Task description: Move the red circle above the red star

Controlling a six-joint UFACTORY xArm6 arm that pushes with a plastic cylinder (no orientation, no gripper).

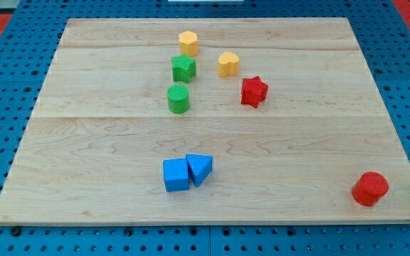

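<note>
Wood fills nearly the whole view, a pale board [84, 163] lying on a blue pegboard [6, 107]. My tip does not show anywhere, so where it stands relative to the blocks cannot be told (and the rod has no fingers to be wide, narrow or holding).

Nearest, at the view's bottom right and close to the board's corner, stands the red circle [370, 188], a short upright cylinder. Being round, it has no long axis and faces no way in particular, so I judge it could be pushed from any side alike. Left of it, well apart, a blue cube [176, 175] touches a blue triangle [200, 169].

Farther up sits the red star [253, 92], well apart from the circle. Near it are a green cylinder [179, 98], a green star-like block [184, 68], a yellow heart-like block [228, 64] and, farthest, a yellow hexagon [188, 43].

The circle is not yet above the star; I judge a long push toward the view's top left is needed, skirting the star's right side.
</note>
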